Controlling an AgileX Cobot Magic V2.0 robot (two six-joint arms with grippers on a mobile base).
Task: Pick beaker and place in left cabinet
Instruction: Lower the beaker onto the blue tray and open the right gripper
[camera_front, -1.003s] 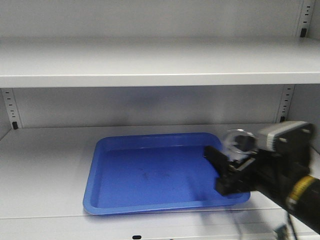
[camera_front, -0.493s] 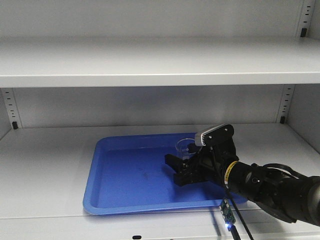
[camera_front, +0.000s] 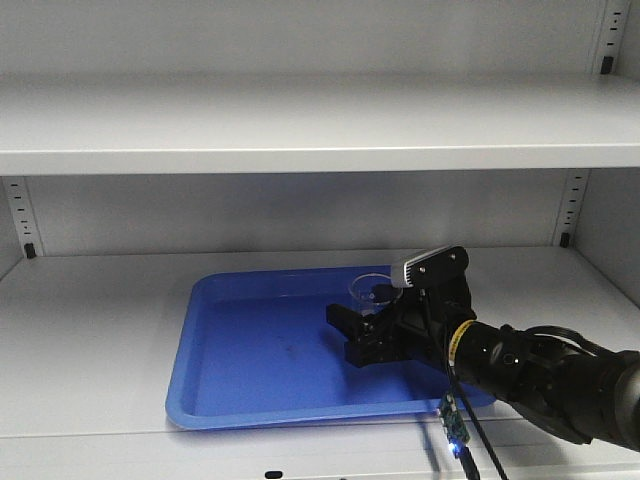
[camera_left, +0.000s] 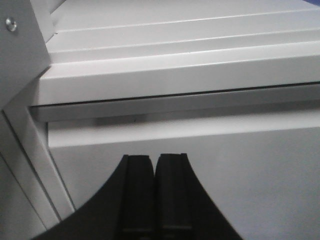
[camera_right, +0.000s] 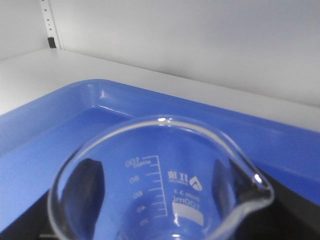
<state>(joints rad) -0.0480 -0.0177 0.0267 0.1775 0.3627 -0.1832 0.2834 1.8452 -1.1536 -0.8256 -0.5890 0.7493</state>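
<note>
The right gripper (camera_front: 362, 325) is open around the beaker (camera_front: 369, 293), which stands upright in the blue tray (camera_front: 250, 370) on the cabinet (camera_front: 90, 340) shelf. The left gripper (camera_left: 155, 172) is clenched, holding nothing.

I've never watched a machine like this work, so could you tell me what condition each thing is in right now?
Beaker: upright, looks empty, standing in the tray.
Right tool: open around the beaker, reaching into the cabinet over the tray.
Left tool: shut, holding nothing, pointed at a pale grey shelf edge.
Blue tray: lying flat on the lower shelf, nothing else in it.
Left cabinet: open-fronted; upper shelf bare as far as seen.
</note>
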